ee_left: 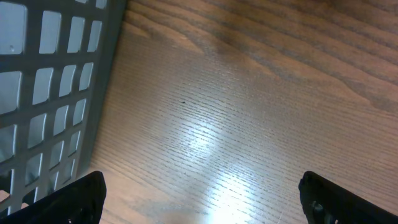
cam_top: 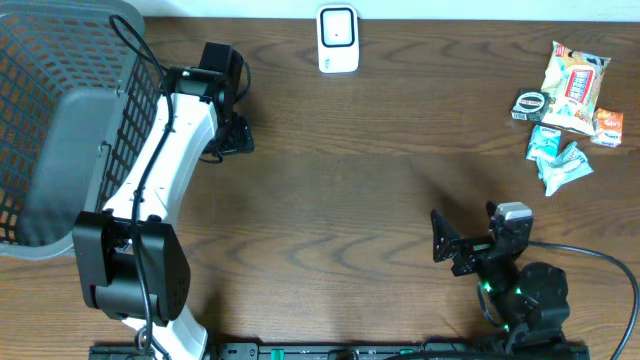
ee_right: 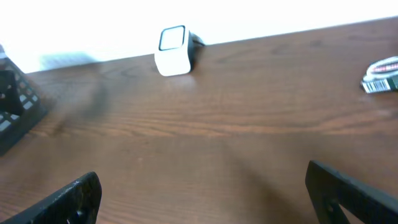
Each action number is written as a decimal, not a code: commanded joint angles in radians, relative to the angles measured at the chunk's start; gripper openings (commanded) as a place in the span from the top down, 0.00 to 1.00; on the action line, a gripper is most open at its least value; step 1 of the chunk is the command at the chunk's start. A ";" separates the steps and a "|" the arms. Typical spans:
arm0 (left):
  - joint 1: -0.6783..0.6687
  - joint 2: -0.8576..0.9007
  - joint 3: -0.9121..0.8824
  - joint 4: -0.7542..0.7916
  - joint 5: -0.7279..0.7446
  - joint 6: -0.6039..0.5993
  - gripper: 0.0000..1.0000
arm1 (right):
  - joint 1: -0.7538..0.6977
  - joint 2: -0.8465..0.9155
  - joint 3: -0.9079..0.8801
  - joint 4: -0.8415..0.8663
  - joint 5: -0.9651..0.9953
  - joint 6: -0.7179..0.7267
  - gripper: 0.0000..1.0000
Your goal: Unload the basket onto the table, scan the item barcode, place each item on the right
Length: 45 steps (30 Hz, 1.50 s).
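Note:
The white barcode scanner [cam_top: 338,38] stands upright at the table's far edge; in the right wrist view the scanner [ee_right: 173,51] faces me. Several items lie at the far right: a snack packet [cam_top: 575,88], a small black-and-white labelled item [cam_top: 530,104], teal wrappers [cam_top: 556,160] and an orange packet [cam_top: 608,126]. My right gripper [cam_top: 447,250] is open near the front right, nothing between its fingers [ee_right: 76,198]; the labelled item [ee_right: 380,74] shows at its right edge. My left gripper [cam_top: 238,135] is open over bare wood beside the basket, holding nothing.
A grey mesh basket [cam_top: 60,120] fills the far left corner, its wall [ee_left: 56,81] close to my left gripper's left finger. The basket's corner [ee_right: 12,106] also shows in the right wrist view. Brown wooden table [cam_top: 350,180] spans the middle.

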<state>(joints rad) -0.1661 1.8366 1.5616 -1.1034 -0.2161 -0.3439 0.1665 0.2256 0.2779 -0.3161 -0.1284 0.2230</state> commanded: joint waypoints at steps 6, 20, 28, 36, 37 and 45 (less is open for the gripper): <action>0.004 -0.008 -0.002 -0.006 -0.013 -0.010 0.02 | -0.030 -0.084 -0.050 0.040 -0.020 -0.042 0.01; 0.004 -0.009 -0.002 -0.006 -0.013 -0.010 0.02 | -0.088 -0.185 -0.064 0.040 0.008 -0.068 0.01; 0.004 -0.009 -0.002 -0.006 -0.013 -0.010 0.03 | -0.091 -0.201 -0.065 0.040 0.032 -0.136 0.01; 0.004 -0.009 -0.002 -0.006 -0.013 -0.010 0.02 | -0.096 -0.220 -0.066 0.049 0.033 -0.171 0.01; 0.004 -0.009 -0.002 -0.006 -0.013 -0.010 0.02 | -0.097 -0.220 -0.068 0.056 0.033 -0.173 0.01; 0.004 -0.009 -0.002 -0.006 -0.013 -0.010 0.02 | -0.101 -0.220 -0.182 0.268 0.032 -0.172 0.01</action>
<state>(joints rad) -0.1661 1.8366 1.5616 -1.1034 -0.2161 -0.3439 0.0757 0.0113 0.1555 -0.0975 -0.1043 0.0658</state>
